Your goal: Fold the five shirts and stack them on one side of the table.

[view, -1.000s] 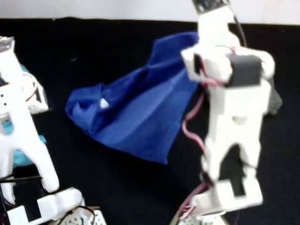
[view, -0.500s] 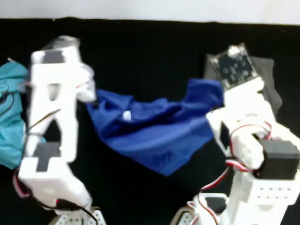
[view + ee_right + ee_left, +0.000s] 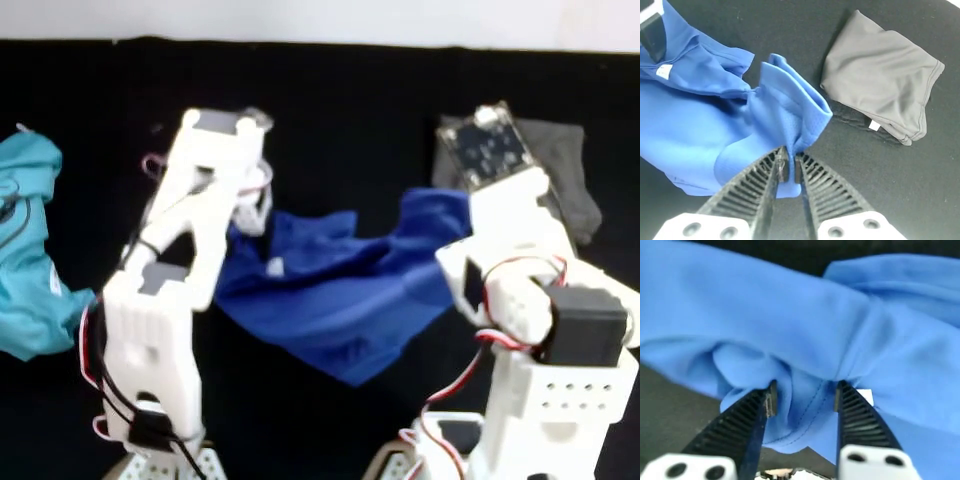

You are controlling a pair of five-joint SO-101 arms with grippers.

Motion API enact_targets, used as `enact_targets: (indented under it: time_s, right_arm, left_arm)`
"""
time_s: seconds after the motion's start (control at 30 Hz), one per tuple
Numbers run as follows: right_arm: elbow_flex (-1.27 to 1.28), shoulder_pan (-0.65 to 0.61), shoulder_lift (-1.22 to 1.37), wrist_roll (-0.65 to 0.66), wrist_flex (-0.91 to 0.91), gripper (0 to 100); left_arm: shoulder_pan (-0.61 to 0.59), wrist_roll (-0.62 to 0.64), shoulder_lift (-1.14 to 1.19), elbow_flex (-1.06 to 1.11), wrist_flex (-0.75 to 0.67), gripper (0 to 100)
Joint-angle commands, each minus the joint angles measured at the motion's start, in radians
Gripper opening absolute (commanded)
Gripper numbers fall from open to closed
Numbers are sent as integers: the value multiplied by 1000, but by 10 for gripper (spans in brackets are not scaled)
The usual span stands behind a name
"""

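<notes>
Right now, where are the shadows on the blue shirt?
Left wrist view: the blue shirt has dark shading deep in its folds by the left claw. Right wrist view: the raised fold at the right claw shades the cloth beside it. High view: its creases show darker stripes.

The left arm (image 3: pixel 185 270) rises from its base at the near edge of the table and stretches forward, its wrist tipped down so that the left hand (image 3: pixel 803 392) points at the table. That hand's two ribbed fingers (image 3: pixel 747 420) stand spread apart, with a bunched fold of the blue shirt (image 3: pixel 790 315) lying between their tips. The right arm (image 3: pixel 530 300) is folded closer to its base with the upper joints stacked high and the wrist angled down and forward, and the right hand (image 3: pixel 789 169) has its fingertips pinched together on a thin edge of the same cloth.
</notes>
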Motion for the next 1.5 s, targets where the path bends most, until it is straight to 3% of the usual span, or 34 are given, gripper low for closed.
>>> enact_targets:
  time_s: [0.0,0.03,0.27,0.4,0.57,0.7,0.83,1.07,1.2,1.3,1.4,1.47]
  right_arm:
    - [12,27,-12,12,-31,5]
    - [33,50,-12,12,-62,5]
    - [259,194,-12,14,-438,5]
    - [209,209,-12,14,-587,5]
    - [45,209,-10,14,-645,5]
    - [-99,206,-19,14,-567,5]
    - [-203,176,-19,14,-417,5]
    - [-157,36,-24,14,-143,5]
    - [-84,-8,-24,12,-18,5]
    - [-30,-8,-24,12,2,5]
    - [22,-10,-24,12,-4,5]
    - [64,-12,-24,12,-28,5]
  left_arm:
    - [-96,-12,4,-44,6,37]
    - [-127,-11,-1,-53,9,0]
    - [-282,-14,-124,-245,176,8]
    - [-326,-14,-269,-255,178,8]
    - [-334,-14,-458,-254,178,8]
    - [-349,-14,-608,-166,178,8]
    - [-349,-26,-719,170,176,8]
    - [-435,-224,-664,684,80,10]
    - [-518,-364,-555,742,74,37]
    - [-565,-471,-456,713,150,143]
    - [-582,-523,-407,650,178,232]
    - [-578,-526,-414,608,180,232]
